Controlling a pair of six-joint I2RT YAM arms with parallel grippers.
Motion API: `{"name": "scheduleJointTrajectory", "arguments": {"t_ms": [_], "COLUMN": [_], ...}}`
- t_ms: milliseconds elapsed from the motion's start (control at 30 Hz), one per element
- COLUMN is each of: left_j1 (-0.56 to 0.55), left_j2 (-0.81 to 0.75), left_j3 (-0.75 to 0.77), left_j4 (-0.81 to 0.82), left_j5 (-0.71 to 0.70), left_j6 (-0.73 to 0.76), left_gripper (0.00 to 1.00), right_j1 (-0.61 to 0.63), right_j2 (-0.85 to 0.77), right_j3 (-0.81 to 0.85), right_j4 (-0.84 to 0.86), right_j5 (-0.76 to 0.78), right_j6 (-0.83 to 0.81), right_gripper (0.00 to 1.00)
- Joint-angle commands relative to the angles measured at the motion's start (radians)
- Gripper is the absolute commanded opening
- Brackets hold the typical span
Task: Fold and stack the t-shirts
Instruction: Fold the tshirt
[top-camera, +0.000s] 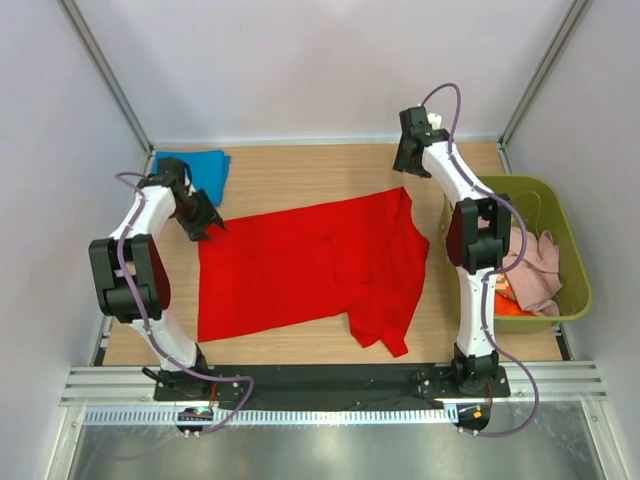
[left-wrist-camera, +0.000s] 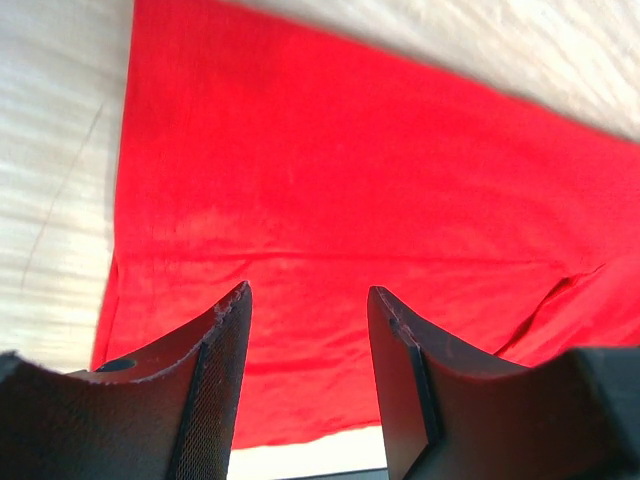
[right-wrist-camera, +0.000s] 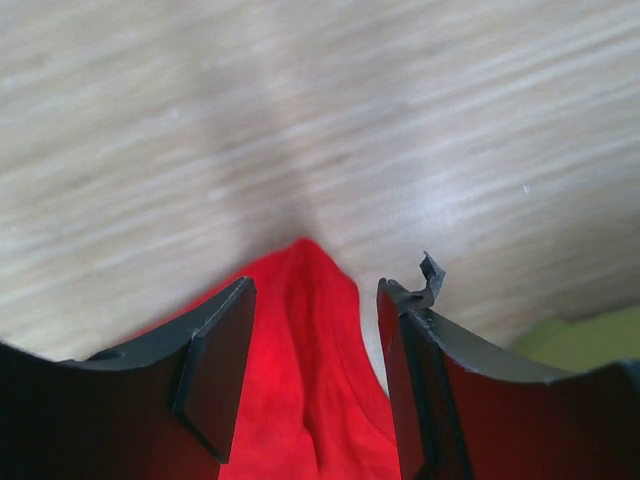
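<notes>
The bright red cloth t-shirt (top-camera: 310, 265) lies spread mid-way across the wooden table (top-camera: 300, 170) (near-right end rumpled). The left gripper (left-wrist-camera: 308, 300) at its far-left corner and the right gripper (right-wrist-camera: 315, 290) at its far-right tip both gape, empty.

A robotics lab cell: white panel walls (top-camera: 300, 60), aluminium frame posts (top-camera: 106, 72), robot arms (top-camera: 478, 300) bolted at a wooden tabletop (top-camera: 300, 175).

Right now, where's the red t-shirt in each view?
Top external: red t-shirt spread mid-table, between the two arms.
Left wrist: it fills most of the frame.
Right wrist: bottom centre, a pointed corner of cloth.
Shared landmark: the wooden tabletop, seen around the shirt in all three.
</notes>
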Motion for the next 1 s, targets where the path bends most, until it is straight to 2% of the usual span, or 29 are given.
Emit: {"name": "scheduleJointTrajectory", "arguments": {"t_ms": [0,33,100,167,267,367,533,700,967], "left_j1": [-0.008,-0.009,-0.011,-0.014,-0.017,-0.015,-0.014,0.003,0.04], "left_j2": [-0.025,-0.02,-0.008,-0.002,0.023,0.074,0.17,0.256,0.367], "left_j3": [-0.048,-0.057,-0.082,-0.106,-0.125,-0.123,-0.074,0.014,0.18], "left_j4": [0.0,0.007,0.019,0.031,0.051,0.042,0.036,0.028,-0.028], "left_j5": [0.023,0.032,0.052,0.053,0.052,0.023,-0.064,-0.086,-0.126], "left_j6": [0.0,-0.003,-0.017,-0.026,-0.047,-0.058,-0.041,-0.028,0.017], "left_gripper": [0.51,0.51,0.49,0.47,0.45,0.4,0.41,0.41,0.45], "right_j1": [0.011,0.017,0.028,0.03,0.034,0.042,0.06,0.062,0.063], "right_j2": [-0.084,-0.091,-0.118,-0.13,-0.124,-0.087,-0.026,0.069,0.257], "right_j3": [0.003,-0.01,-0.059,-0.107,-0.161,-0.178,-0.204,-0.169,0.101], "right_j4": [-0.147,-0.147,-0.125,-0.106,-0.08,-0.086,-0.034,0.032,-0.037], "right_j5": [-0.057,-0.077,-0.187,-0.268,-0.316,-0.318,-0.212,-0.151,-0.152], "right_j6": [-0.026,-0.024,-0.026,-0.003,0.028,0.045,0.033,0.02,0.002], "right_gripper": [0.59,0.58,0.48,0.43,0.33,0.32,0.32,0.32,0.33]}}
